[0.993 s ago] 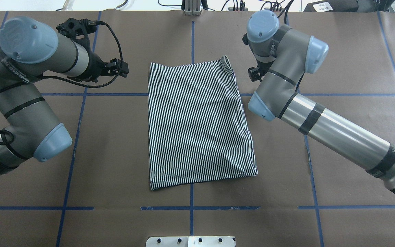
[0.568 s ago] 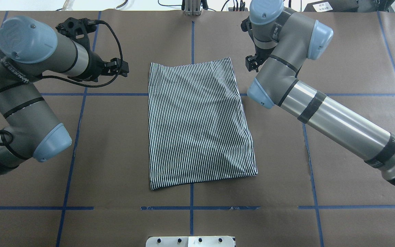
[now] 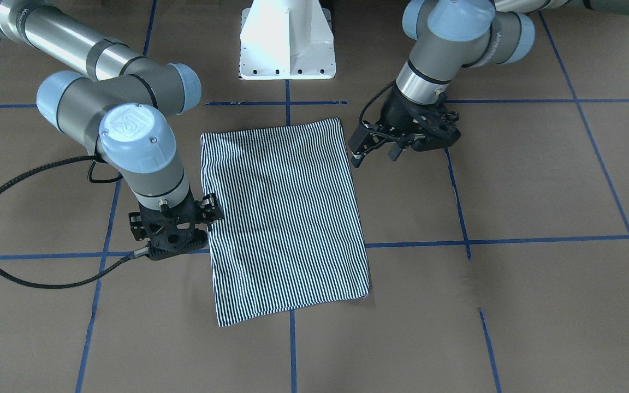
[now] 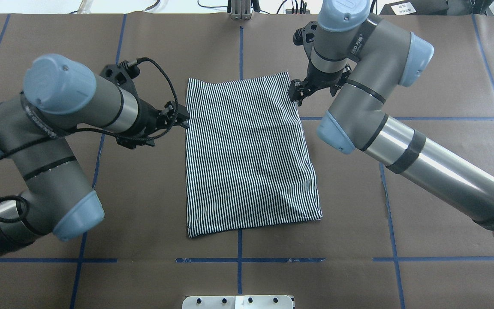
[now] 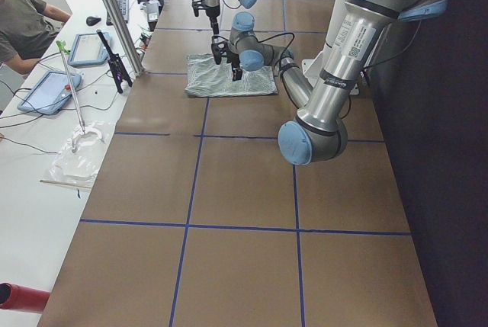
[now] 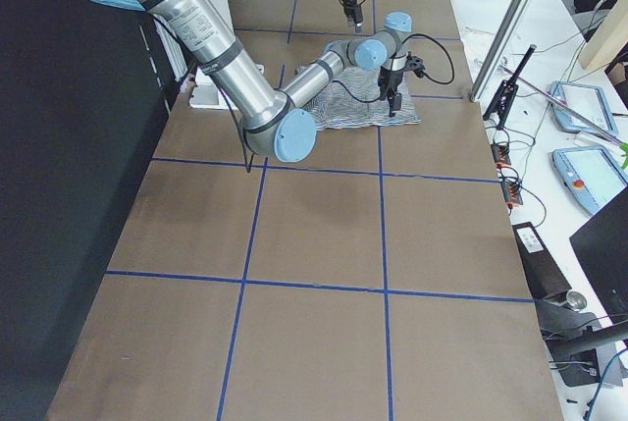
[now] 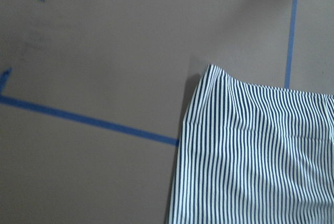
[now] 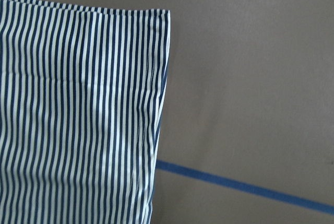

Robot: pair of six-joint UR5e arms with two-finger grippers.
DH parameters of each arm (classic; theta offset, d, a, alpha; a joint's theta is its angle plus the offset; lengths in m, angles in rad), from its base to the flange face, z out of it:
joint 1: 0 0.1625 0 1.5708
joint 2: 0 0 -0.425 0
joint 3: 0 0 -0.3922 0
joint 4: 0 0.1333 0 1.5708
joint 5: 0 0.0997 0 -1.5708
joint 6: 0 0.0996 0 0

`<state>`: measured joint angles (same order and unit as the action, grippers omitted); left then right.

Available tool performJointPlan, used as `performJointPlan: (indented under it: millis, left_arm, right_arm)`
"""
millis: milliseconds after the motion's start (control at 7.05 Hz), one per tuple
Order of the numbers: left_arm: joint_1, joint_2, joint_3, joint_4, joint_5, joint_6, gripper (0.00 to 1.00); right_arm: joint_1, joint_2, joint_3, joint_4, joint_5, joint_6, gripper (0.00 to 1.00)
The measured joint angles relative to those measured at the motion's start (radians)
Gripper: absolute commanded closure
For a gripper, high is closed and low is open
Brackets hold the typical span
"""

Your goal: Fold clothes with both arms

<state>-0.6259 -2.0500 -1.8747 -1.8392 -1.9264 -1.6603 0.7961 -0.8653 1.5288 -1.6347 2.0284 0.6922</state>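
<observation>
Overhead exterior shows the shirt [image 4: 247,154] folded into a tall, flat rectangle in the middle of the table [image 4: 444,86]. Its thin navy and white stripes run lengthwise. The cloth lies smooth, with a few soft ripples toward the near right corner, and its near edge slants a little. No collar, buttons or sleeves show on the upper face. In the left wrist view one corner is rounded and stacked in layers. In the right wrist view the other corner is square, with a straight edge and faint creases along the side.

The left gripper [image 4: 181,119] sits just beside the shirt's left edge, toward the far end. Its two black fingers are spread apart with nothing between them, which is plainest in the front-facing view. They do not touch the cloth. The right gripper [image 4: 295,92] hangs at the far right corner of the shirt. Its jaws stand open.

Both arms are smooth grey tubes with rounded light-blue caps: the left arm [image 4: 58,111] bends in from the left, and the right arm [image 4: 401,141] reaches in long from the right. A braided black cable [image 4: 161,81] loops over the left wrist.

Matte brown paper covers the table, crossed by a grid of blue tape [image 4: 393,193]. A white base plate [image 3: 287,49] stands at the robot's side.
</observation>
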Motion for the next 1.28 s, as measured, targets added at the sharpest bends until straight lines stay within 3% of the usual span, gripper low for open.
performJointPlan:
  millis: [142,426,710,1277]
  left_arm:
    - [0.078,0.001,-0.014,0.006,0.038,-0.113,0.04]
    - [0.223,0.003,-0.002,0.038,0.137,-0.25,0.06]
    - [0.292,-0.001,0.014,0.114,0.193,-0.294,0.06]
    - [0.323,-0.001,0.052,0.139,0.207,-0.316,0.13]
  right_arm:
    - [-0.01,-0.056,0.092,0.0,0.029,0.072,0.0]
    - [-0.019,-0.097,0.171,0.001,0.053,0.159,0.0]
    - [-0.022,-0.102,0.181,0.001,0.055,0.181,0.0]
    - [-0.028,-0.099,0.18,0.001,0.049,0.187,0.0]
